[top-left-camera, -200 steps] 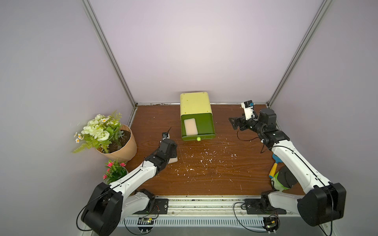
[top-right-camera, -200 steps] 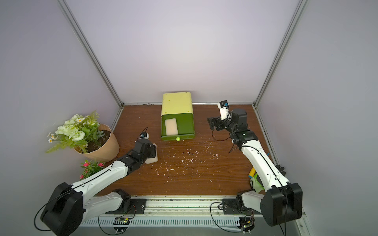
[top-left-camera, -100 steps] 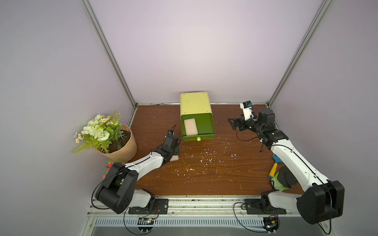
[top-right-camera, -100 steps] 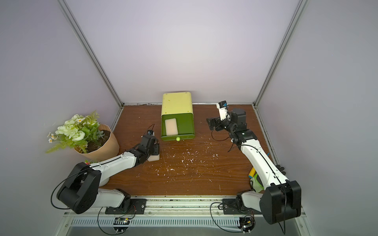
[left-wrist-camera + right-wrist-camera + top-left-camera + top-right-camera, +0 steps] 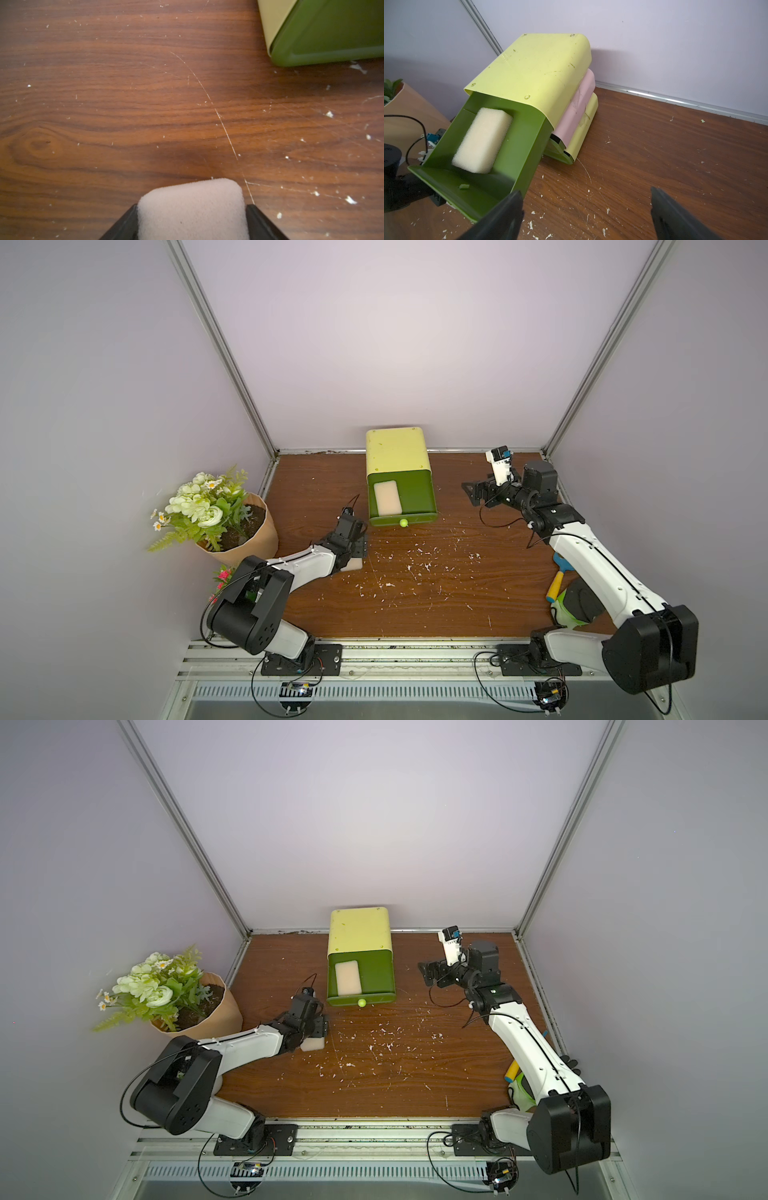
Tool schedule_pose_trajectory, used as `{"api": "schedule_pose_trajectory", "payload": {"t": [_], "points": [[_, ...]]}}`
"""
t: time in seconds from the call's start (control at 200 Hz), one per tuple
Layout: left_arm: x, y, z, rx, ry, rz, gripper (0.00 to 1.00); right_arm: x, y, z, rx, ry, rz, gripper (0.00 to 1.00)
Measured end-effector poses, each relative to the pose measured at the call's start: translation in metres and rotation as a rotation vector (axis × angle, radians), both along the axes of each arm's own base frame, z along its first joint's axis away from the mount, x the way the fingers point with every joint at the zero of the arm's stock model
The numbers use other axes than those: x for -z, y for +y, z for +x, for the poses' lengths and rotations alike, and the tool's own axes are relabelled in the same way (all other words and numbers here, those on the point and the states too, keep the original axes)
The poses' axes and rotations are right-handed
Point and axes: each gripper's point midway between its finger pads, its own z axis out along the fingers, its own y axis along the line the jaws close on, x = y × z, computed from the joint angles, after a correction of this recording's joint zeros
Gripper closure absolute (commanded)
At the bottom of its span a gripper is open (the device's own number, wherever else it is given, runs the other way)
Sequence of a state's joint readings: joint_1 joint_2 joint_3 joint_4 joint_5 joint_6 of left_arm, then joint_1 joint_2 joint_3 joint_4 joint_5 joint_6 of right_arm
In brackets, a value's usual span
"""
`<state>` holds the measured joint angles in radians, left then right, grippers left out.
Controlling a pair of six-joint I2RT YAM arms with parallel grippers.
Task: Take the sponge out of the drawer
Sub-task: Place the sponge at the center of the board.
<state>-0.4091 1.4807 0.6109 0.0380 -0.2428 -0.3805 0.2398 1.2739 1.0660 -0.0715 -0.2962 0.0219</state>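
sponge [image 5: 387, 497] in drawer [image 5: 417, 495], flowerpot [image 5: 258, 537] far left

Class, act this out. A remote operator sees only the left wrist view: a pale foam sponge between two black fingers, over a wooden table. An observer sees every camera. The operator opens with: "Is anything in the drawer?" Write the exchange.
Observer: Yes. Another pale rectangular foam sponge lies flat in the open green plastic drawer, along the side nearer the left arm.
Operator: Where is the right gripper?
Observer: It hangs empty with its jaws wide, to the right of the drawer and facing it.
Operator: What stands beside my arm?
Observer: A tan pot of white and green flowers, by the left wall.
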Motion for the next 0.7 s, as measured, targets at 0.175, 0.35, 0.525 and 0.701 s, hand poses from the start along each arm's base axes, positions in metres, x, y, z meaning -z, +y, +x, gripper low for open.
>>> {"api": "schedule_pose_trajectory", "payload": {"t": [0.175, 0.35, 0.525, 0.701], "points": [[-0.012, -0.001, 0.002, -0.002, -0.035, -0.017, 0.00, 0.000, 0.003, -0.002, -0.020, 0.002, 0.008, 0.02], [-0.033, 0.000, 0.005, -0.013, -0.092, -0.037, 0.00, -0.001, 0.007, -0.004, -0.044, 0.004, 0.019, 0.02], [-0.074, 0.002, 0.003, -0.024, -0.191, -0.083, 0.00, -0.003, 0.013, -0.008, -0.080, 0.006, 0.038, 0.02], [-0.123, 0.000, -0.004, -0.003, -0.315, -0.163, 0.01, -0.006, 0.024, -0.013, -0.130, 0.007, 0.064, 0.05]]}}
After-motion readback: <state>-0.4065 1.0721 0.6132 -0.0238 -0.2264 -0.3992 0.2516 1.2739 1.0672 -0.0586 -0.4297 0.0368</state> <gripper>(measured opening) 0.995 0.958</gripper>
